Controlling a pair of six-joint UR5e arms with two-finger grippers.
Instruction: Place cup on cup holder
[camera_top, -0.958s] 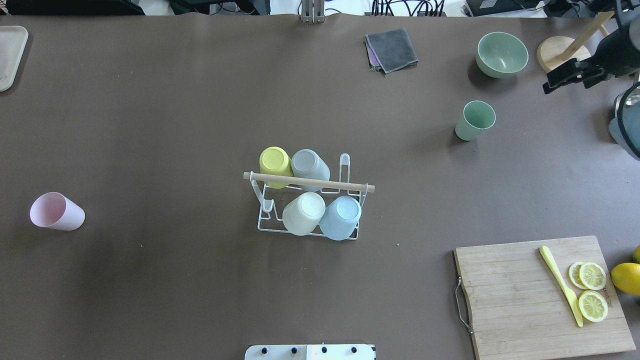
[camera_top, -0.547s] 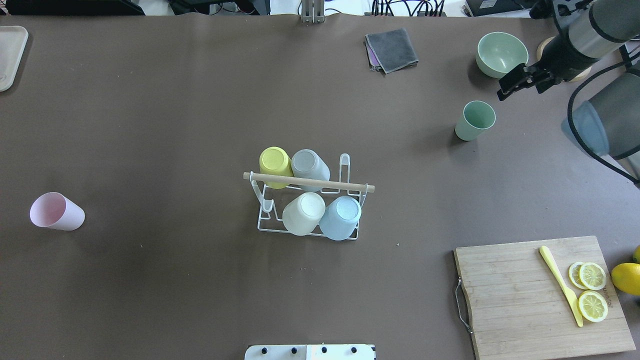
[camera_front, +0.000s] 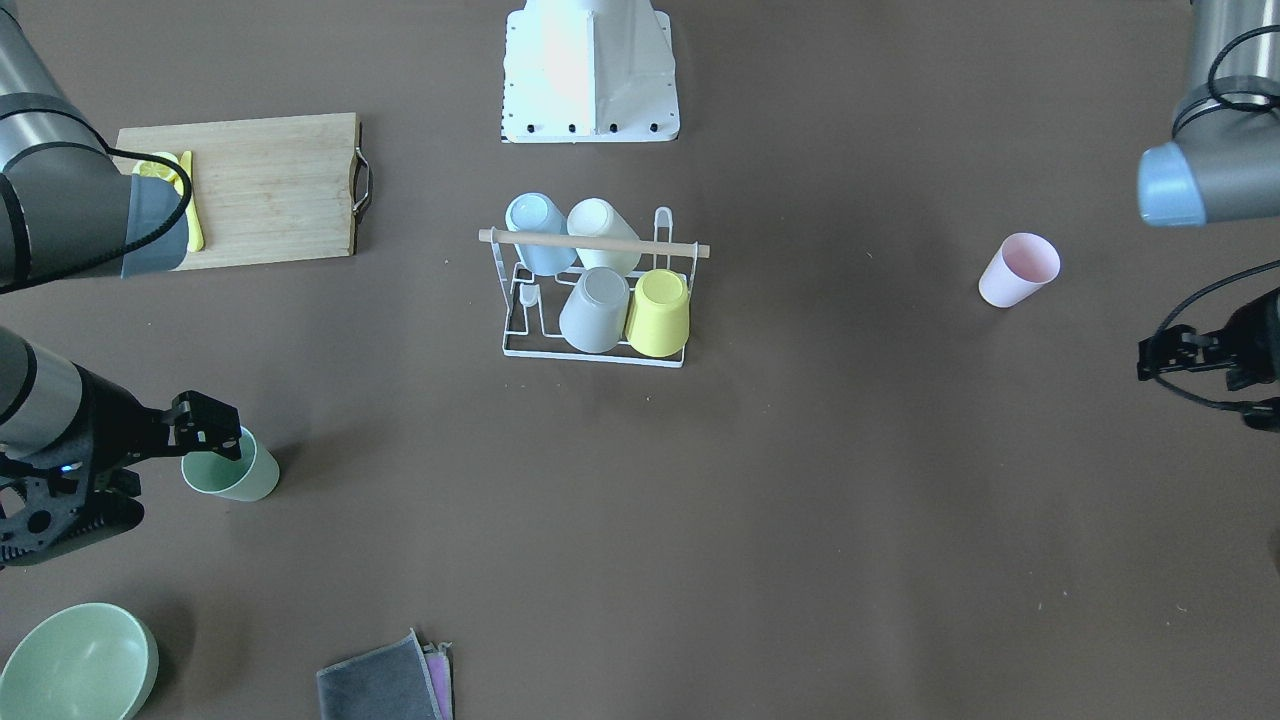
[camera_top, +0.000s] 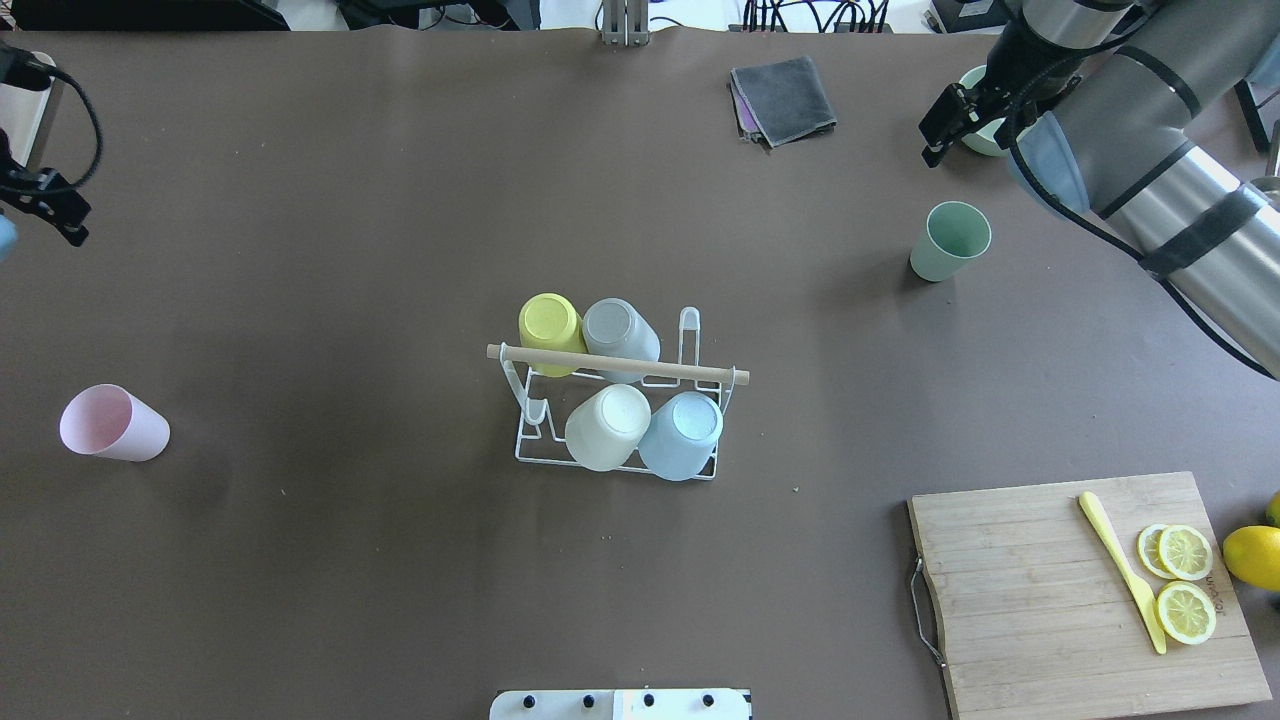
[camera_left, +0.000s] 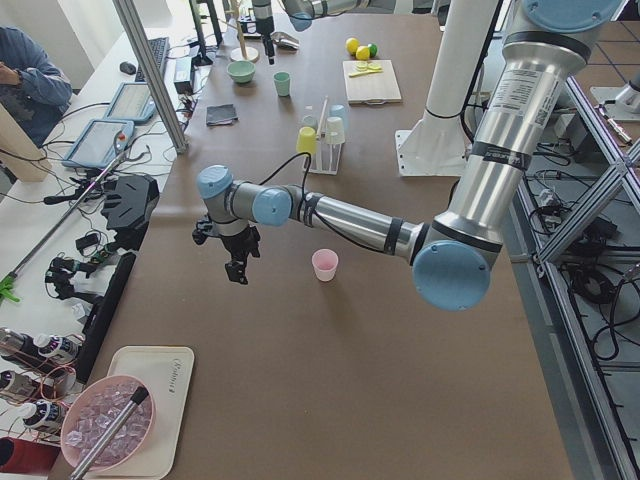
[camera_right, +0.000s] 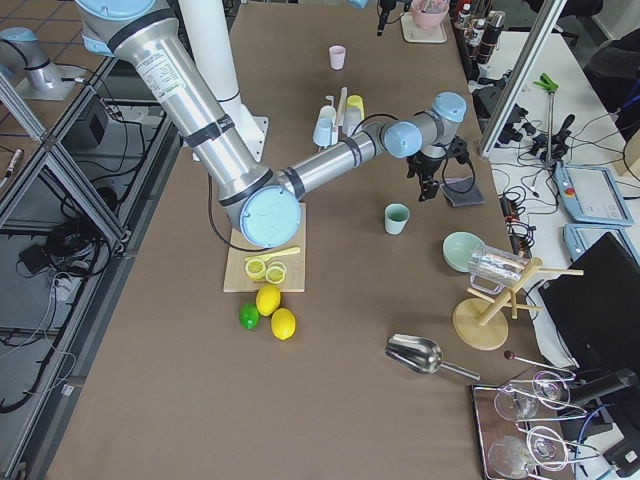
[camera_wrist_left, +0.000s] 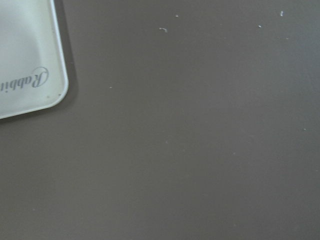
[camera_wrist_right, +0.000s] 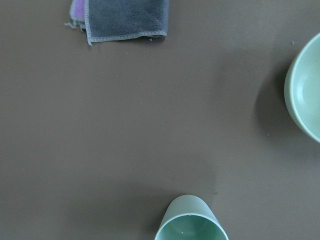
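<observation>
The cup holder (camera_top: 618, 412), a white wire rack with a wooden rod, stands mid-table and holds yellow, grey, cream and blue cups upside down. A green cup (camera_top: 948, 242) stands upright at the far right; it also shows in the right wrist view (camera_wrist_right: 191, 222). A pink cup (camera_top: 112, 424) stands at the left. My right gripper (camera_top: 935, 135) hovers beyond the green cup, close to it in the front view (camera_front: 215, 435), and looks open and empty. My left gripper (camera_top: 65, 220) hangs at the far left edge, well away from the pink cup, and looks open and empty.
A green bowl (camera_front: 75, 665) sits by the right gripper, partly hidden by the arm from overhead. A folded grey cloth (camera_top: 783, 100) lies at the back. A wooden cutting board (camera_top: 1040, 600) with a yellow knife and lemon slices is front right. A white tray (camera_wrist_left: 25, 55) lies under the left wrist.
The right arm has swung left from the table's right edge to above the bowl, beyond the green cup. The left gripper has come into view at the far left. The cups have not moved.
</observation>
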